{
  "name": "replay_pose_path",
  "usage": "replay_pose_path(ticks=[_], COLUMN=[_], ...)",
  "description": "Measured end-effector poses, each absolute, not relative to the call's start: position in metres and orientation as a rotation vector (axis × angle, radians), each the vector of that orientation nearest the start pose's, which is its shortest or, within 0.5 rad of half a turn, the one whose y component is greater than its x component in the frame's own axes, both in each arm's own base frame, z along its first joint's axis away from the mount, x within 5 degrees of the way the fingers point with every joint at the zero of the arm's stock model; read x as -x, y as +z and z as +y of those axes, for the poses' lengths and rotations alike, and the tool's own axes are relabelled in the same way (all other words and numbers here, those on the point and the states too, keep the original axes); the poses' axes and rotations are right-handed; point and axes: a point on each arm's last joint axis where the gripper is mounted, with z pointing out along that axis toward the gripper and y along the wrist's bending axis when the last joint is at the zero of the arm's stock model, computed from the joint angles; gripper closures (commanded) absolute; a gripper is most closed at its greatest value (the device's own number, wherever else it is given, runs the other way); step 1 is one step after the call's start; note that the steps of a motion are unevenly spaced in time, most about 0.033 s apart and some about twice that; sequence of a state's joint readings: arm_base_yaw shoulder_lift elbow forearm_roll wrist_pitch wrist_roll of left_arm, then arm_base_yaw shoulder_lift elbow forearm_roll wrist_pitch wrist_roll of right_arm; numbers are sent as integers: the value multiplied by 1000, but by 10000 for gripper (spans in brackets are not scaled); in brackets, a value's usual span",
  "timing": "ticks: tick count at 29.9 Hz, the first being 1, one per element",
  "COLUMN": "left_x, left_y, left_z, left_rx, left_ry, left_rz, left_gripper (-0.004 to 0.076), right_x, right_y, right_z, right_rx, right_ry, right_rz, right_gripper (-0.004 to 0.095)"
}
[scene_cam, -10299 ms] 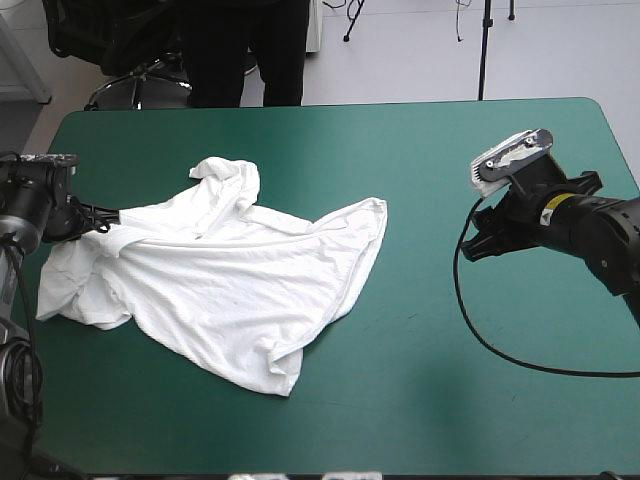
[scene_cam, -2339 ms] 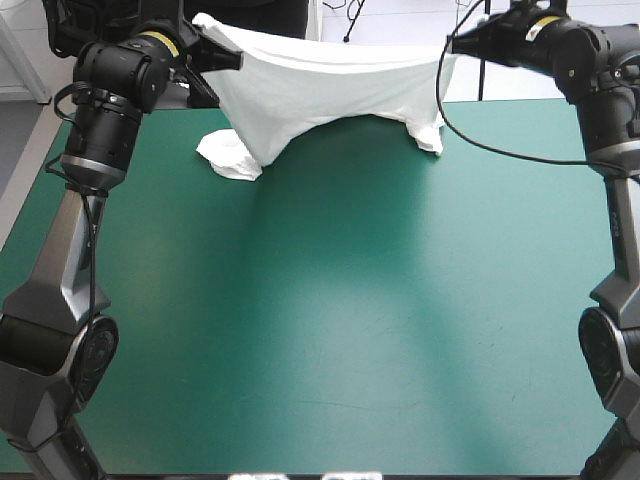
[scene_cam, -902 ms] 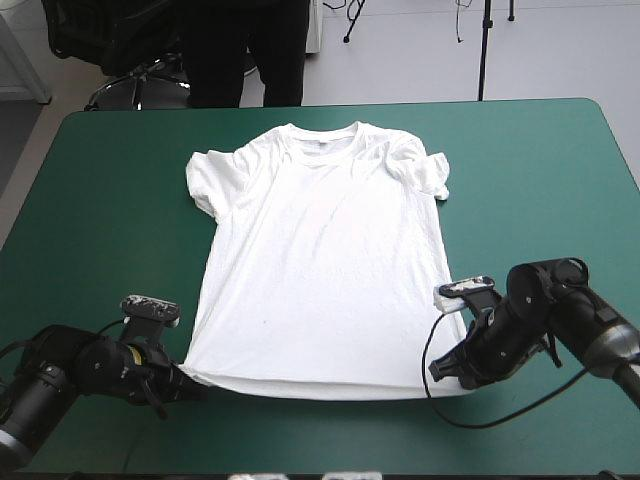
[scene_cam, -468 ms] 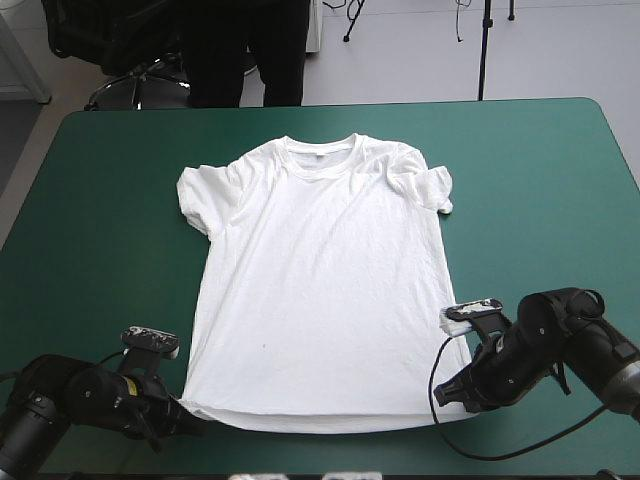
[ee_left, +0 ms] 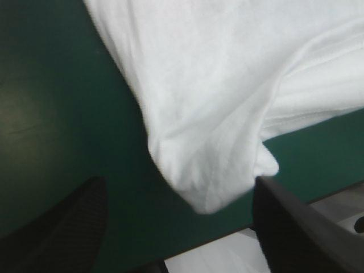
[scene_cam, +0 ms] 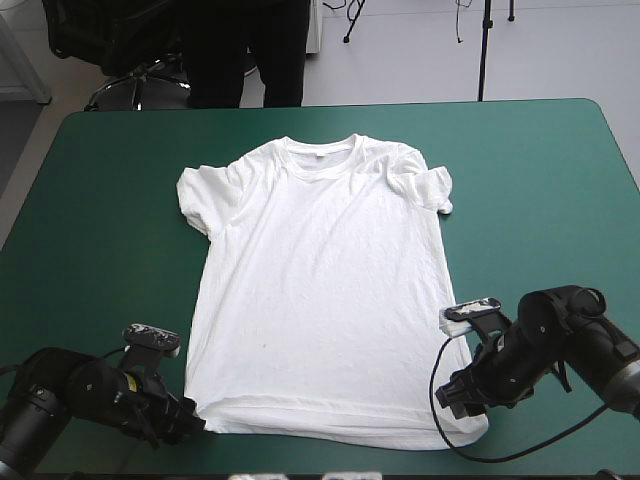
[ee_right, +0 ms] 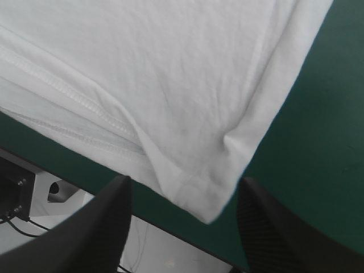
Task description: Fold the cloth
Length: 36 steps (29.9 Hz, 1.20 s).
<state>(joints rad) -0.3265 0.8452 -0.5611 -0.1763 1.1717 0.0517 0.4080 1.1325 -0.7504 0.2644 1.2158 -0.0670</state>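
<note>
At the near edge, the limp, light T-shirt [scene_cam: 320,290] would best be pinched at its hem corners — framed by left gripper [ee_left: 176,190] and right gripper [ee_right: 183,183], jaws wide.

White, seemingly plain T-shirt [scene_cam: 320,280] — teal-green cover [scene_cam: 540,180]

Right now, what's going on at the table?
The white T-shirt lies spread flat on the teal-green table, collar toward the far edge. The left gripper and right gripper sit at its two hem corners by the near edge. Both are open, and a corner lies loose between each one's fingers. No fold has been made yet.
</note>
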Motion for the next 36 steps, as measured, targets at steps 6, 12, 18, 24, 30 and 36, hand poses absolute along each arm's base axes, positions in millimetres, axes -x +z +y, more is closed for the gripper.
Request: replay_pose_path(ticks=[6,12,18,24,30,36], left_x=[-121,-162,-225,-281,-326,-347], left_y=[300,337,314,287,261,231], left_z=[-51,-55,-73,-82,-69,-66], left_rx=[-351,-233,-223,-238,-154,-124], left_ry=[-260,-175,-94,-2,6,-55], left_rz=[2724,2581,2713,2753,2807,2878], left_gripper=[168,168,169,174,175,219], right_x=[-165,-195,-220,-235,-240,-244], right_y=[294,337,353,354,349,347], right_z=[86,83,88,95,96,97], right_rx=[561,433,391,396,408,413], right_ry=[288,144,97,91,75,65], right_rz=[2888,2635,2553,2551,2561,2547], right_gripper=[317,318,318,318,318,325])
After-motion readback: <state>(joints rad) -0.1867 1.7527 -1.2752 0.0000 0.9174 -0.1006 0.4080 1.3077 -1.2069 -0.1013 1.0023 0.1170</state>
